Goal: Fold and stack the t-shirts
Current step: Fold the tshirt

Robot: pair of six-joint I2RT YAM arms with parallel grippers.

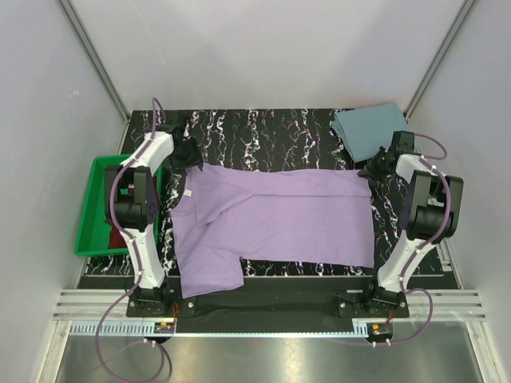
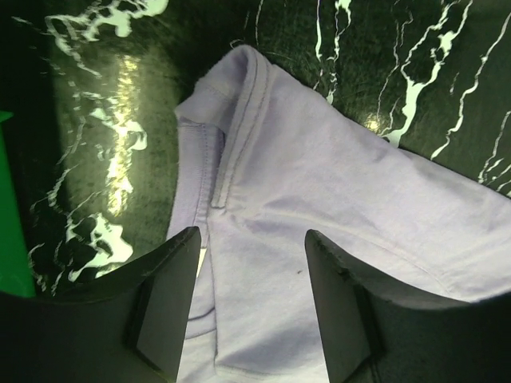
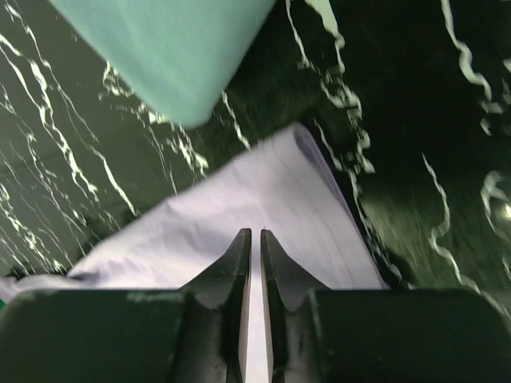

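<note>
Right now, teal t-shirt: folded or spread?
Folded. The teal t-shirt lies as a compact rectangle at the far right corner of the table, edges squared, no sleeves sticking out.

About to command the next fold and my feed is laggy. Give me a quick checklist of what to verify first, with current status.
1. Left gripper open, empty, above the lavender shirt collar: ok.
2. Right gripper free of the lavender shirt: cannot tell; jaws nearly together over its corner.
3. Lavender shirt partly folded on the table: ok.
4. Teal shirt folded, apart from the lavender shirt: ok.
5. Maroon shirt in the green tray, out of the way: ok.
</note>
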